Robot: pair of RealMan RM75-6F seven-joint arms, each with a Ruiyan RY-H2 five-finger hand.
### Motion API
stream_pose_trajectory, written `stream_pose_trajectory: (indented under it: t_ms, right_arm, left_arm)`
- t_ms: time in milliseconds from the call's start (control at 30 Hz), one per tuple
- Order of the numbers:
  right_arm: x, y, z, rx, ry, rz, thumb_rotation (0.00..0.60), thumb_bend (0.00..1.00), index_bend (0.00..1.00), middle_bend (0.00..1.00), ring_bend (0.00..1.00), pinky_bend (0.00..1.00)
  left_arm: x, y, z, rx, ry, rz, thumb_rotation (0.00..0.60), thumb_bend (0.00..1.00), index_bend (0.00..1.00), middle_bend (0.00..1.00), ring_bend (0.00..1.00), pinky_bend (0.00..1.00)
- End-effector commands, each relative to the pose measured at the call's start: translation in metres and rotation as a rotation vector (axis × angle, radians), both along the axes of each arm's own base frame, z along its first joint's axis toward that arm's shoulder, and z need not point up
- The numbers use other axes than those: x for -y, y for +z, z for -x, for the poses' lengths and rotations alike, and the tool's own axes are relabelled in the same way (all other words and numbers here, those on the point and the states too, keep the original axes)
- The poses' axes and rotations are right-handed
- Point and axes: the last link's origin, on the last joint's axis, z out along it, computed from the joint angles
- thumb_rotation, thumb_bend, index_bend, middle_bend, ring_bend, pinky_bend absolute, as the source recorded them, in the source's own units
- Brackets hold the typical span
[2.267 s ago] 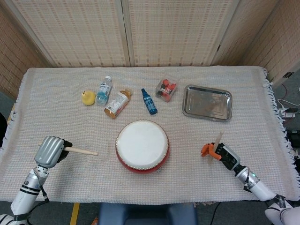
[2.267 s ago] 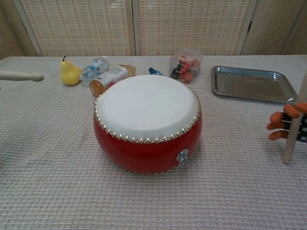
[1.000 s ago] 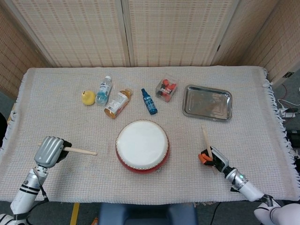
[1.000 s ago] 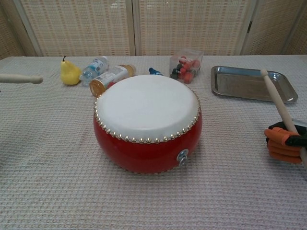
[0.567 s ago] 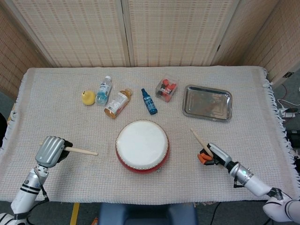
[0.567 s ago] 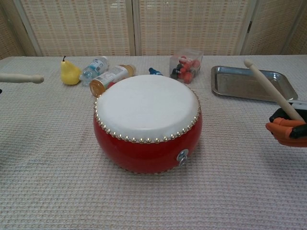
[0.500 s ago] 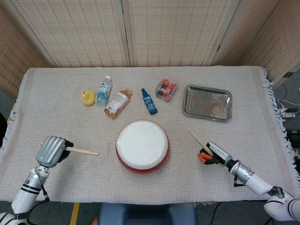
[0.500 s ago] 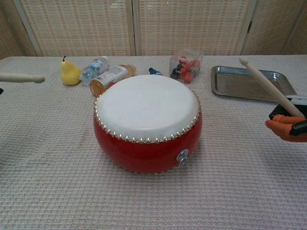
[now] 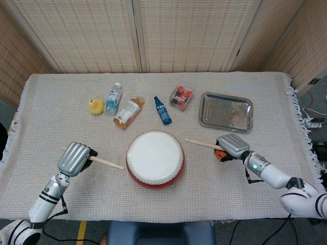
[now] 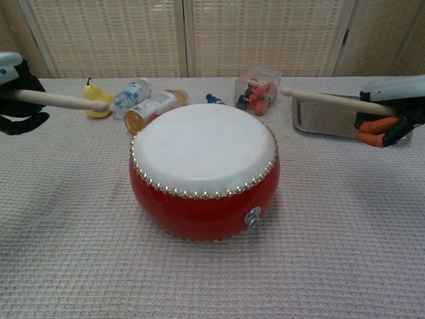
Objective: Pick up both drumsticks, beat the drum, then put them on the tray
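The picking up is done: the left hand (image 9: 75, 157) grips one drumstick (image 9: 108, 163) and the right hand (image 9: 232, 145) grips the other drumstick (image 9: 201, 144), both tips pointing toward the drum (image 9: 155, 158) between them on the desk. I judge that the beating is about to begin, and placing the sticks on the tray (image 9: 226, 112) behind the right hand is not done yet.

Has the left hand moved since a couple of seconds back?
Yes. The left hand has shifted right toward the drum, its drumstick tip now nearly at the rim.
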Motion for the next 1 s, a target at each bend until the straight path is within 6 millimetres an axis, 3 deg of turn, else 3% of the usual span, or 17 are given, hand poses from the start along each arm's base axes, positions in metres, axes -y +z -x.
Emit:
stream_pose_trajectory:
  t_ms: [33,267,467,633,867,1000]
  right_arm:
    - [0.027,-0.007,-0.056,-0.177,0.168,0.066,0.600,0.77,1.00,1.00,1.00,1.00]
    - [0.025,-0.009,-0.095,-0.240,0.301,0.148,0.600,0.77,1.00,1.00,1.00,1.00]
    - [0.022,-0.011,-0.110,-0.289,0.383,0.176,0.600,0.77,1.00,1.00,1.00,1.00]
    - [0.020,-0.020,-0.111,-0.298,0.394,0.169,0.600,0.77,1.00,1.00,1.00,1.00]
    - [0.019,-0.046,-0.092,-0.395,0.420,0.110,0.600,0.77,1.00,1.00,1.00,1.00]
    - [0.020,-0.049,-0.086,-0.438,0.430,0.119,0.600,0.77,1.00,1.00,1.00,1.00]
  left_arm:
    - [-0.010,-0.009,-0.014,-0.024,-0.015,0.005,0.600,0.89,1.00,1.00,1.00,1.00]
    - [-0.019,-0.029,-0.025,-0.091,-0.010,0.025,0.600,0.89,1.00,1.00,1.00,1.00]
    - [-0.026,-0.050,-0.032,-0.110,0.031,0.041,0.600,0.89,1.00,1.00,1.00,1.00]
    - [-0.029,-0.059,-0.036,-0.129,0.058,0.025,0.600,0.89,1.00,1.00,1.00,1.00]
    - [-0.030,-0.041,-0.037,-0.100,0.064,-0.048,0.600,0.89,1.00,1.00,1.00,1.00]
    - [-0.030,-0.040,-0.037,-0.111,0.056,-0.059,0.600,0.88,1.00,1.00,1.00,1.00]
